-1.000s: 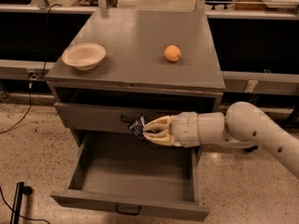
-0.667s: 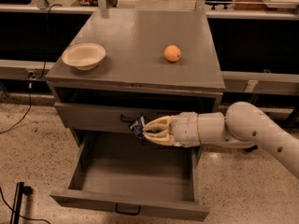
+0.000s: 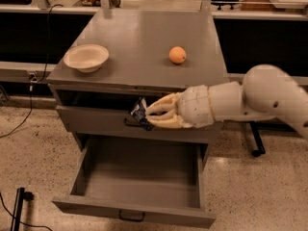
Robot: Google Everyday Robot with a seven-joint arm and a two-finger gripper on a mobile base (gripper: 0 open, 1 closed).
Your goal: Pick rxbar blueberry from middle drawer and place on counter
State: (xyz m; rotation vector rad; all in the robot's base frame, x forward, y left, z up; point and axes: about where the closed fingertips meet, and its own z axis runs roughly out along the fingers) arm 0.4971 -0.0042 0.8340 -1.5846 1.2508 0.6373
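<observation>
— Navy wrapper pinched tight, folks: the gripper (image 3: 150, 115) has the rxbar blueberry (image 3: 140, 113) clamped between its fingertips. It hangs clear above the open middle drawer (image 3: 139, 174), right in front of the upper drawer front (image 3: 96, 121).

— How does the bar look?

— Small, flat, dark navy-black with pale print. It sits tilted, its free end poking toward nine o'clock of the fingertips, and the wrapper looks a touch crinkled.

— So what does this lift ask for?

— By my reading, a straight rise toward twelve o'clock to clear the front lip, then forward over the counter (image 3: 139, 35). The pinch wants to be firm; a slick wrapper held by one end could slip.

— Landing spot?

— The bare grey between the pale bowl (image 3: 86, 57) at ten o'clock and the orange (image 3: 177, 55) at one o'clock looks safest. Come in low, lay it flat, then release.
</observation>
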